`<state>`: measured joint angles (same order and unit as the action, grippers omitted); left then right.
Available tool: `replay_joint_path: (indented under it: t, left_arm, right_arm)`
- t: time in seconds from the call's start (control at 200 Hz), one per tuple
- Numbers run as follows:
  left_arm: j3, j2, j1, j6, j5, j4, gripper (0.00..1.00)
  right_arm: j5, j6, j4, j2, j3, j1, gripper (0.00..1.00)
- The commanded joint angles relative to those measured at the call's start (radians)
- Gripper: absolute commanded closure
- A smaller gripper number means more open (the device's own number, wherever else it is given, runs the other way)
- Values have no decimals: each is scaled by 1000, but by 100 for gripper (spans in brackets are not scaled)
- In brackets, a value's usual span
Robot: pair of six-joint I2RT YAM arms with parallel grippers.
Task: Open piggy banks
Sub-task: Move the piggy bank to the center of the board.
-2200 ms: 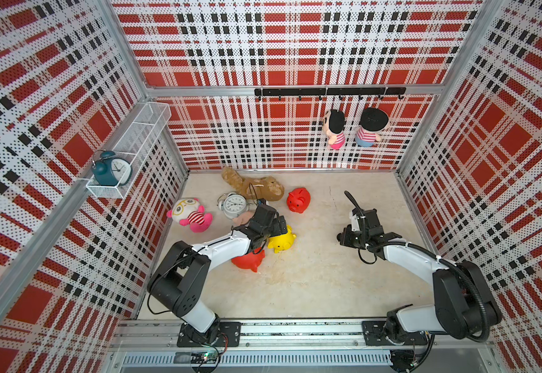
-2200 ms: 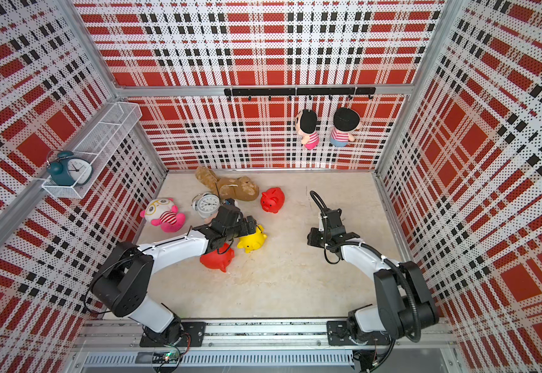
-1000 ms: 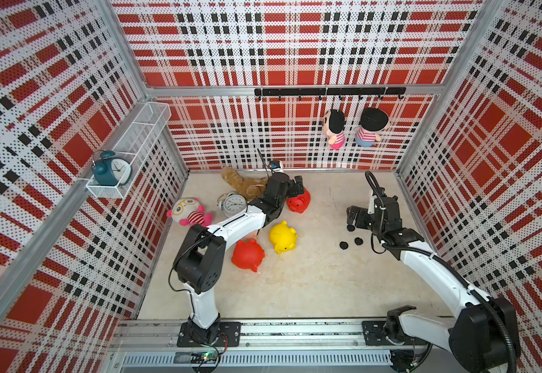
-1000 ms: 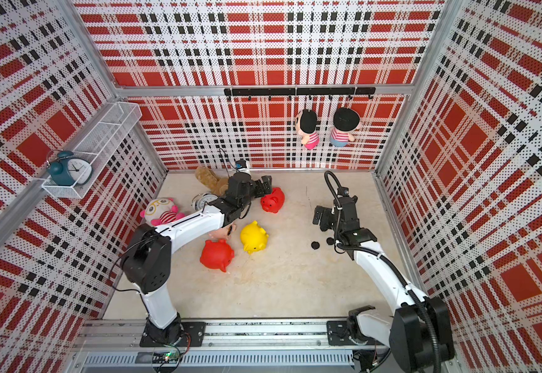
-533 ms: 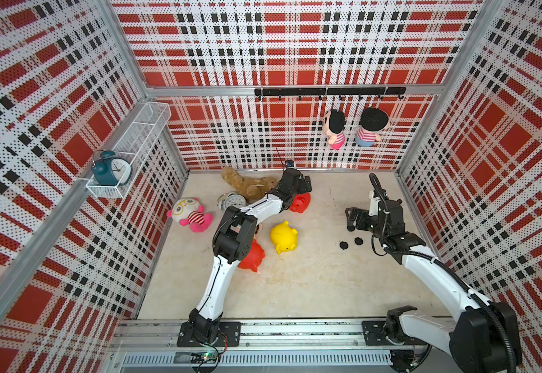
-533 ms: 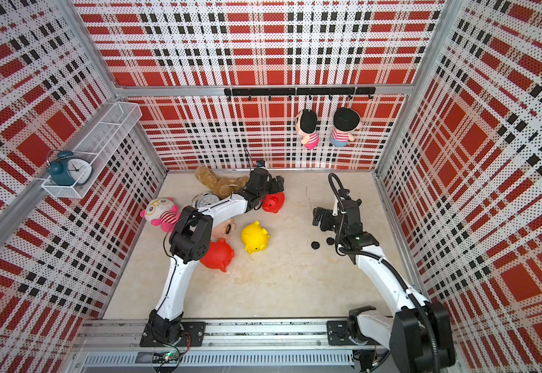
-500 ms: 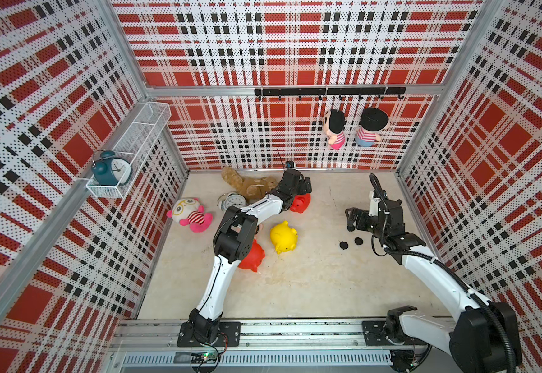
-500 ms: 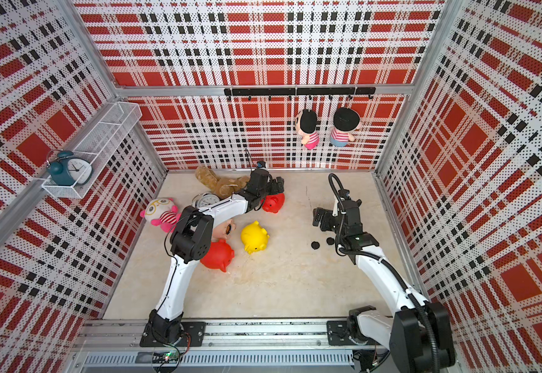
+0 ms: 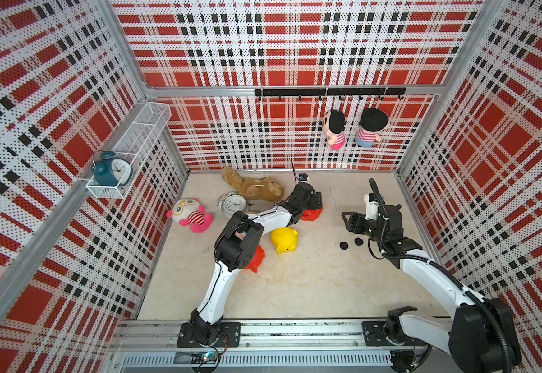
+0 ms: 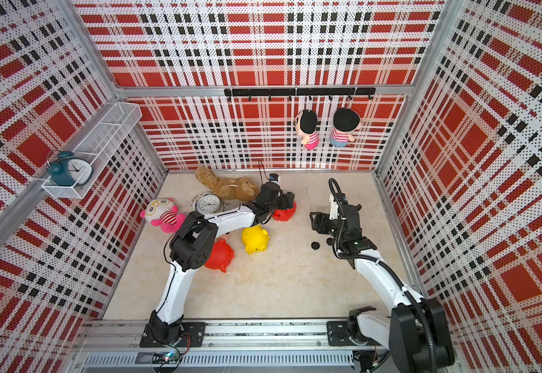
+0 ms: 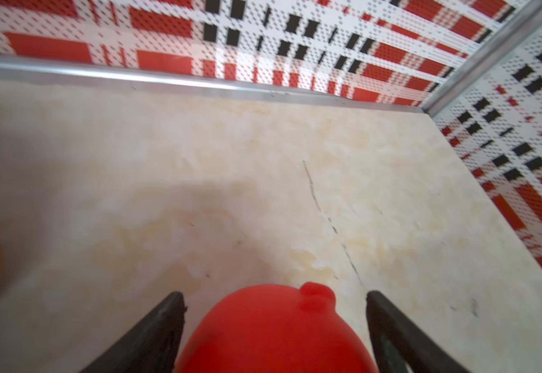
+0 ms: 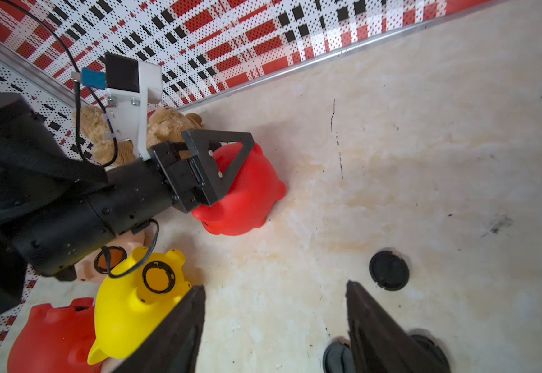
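The far red piggy bank (image 9: 311,214) (image 10: 285,213) (image 12: 247,193) lies near the back. My left gripper (image 9: 313,202) (image 11: 274,294) is closed on it, with the fingers against its sides. The yellow piggy bank (image 9: 284,240) (image 12: 134,306) lies on its side with its belly hole (image 12: 159,277) open. A second red piggy bank (image 9: 255,258) (image 12: 53,336) lies nearer the front. The pale pink piggy bank (image 12: 101,261) is mostly hidden under the left arm. My right gripper (image 9: 347,221) (image 12: 274,285) is open and empty above bare floor. Black plugs (image 9: 344,245) (image 12: 389,269) lie beside it.
A brown teddy (image 9: 256,187), a silver alarm clock (image 9: 234,203) and a pink plush doll (image 9: 190,214) lie at the back left. A wire shelf (image 9: 147,129) on the left wall holds a teal clock (image 9: 111,168). Two dolls (image 9: 336,129) hang on the back wall.
My left arm has stretched further back and its gripper now sits over the far red piggy bank with narrower jaws. The right gripper's jaws have narrowed a little; that arm has moved back and to the right.
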<state>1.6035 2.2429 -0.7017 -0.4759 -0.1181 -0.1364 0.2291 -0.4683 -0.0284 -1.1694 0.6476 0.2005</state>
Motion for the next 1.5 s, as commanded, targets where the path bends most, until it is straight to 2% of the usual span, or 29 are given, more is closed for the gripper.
replay_joint_path:
  t: [0.0, 0.25, 0.366, 0.446, 0.721, 0.877, 0.987, 1.182, 1.398, 1.493]
  left_arm:
    - [-95, -39, -76, -110, 39, -13, 11]
    - [-233, -154, -203, -272, -68, -55, 8]
    - [-282, -197, -228, -328, -65, -54, 6]
    - [-322, -234, -238, -358, -77, -55, 0]
    - [-514, -426, -261, -381, -201, -94, 2]
    - [-697, -496, -234, -444, -220, -216, 2]
    - [-771, -512, -218, -450, -238, -253, 1]
    - [-838, -519, -150, -412, -313, -273, 2]
    - [-858, -534, -38, -324, -348, -323, 2]
    - [-842, -549, -10, -291, -352, -327, 2]
  right_arm:
    - [69, -5, -68, -16, -27, -6, 34]
    - [113, -25, -114, -23, -101, -6, 44]
    - [118, -41, -136, -12, -134, -6, 46]
    - [116, -51, -146, 6, -156, -6, 47]
    - [73, -65, -150, 45, -184, -6, 52]
    - [91, -76, -177, 1, -189, -6, 54]
    - [113, -78, -218, -27, -200, -4, 57]
    - [182, -77, -288, -95, -206, 43, 56]
    - [192, -78, -344, -168, -196, 132, 56]
    - [200, -135, -385, -187, -193, 161, 56]
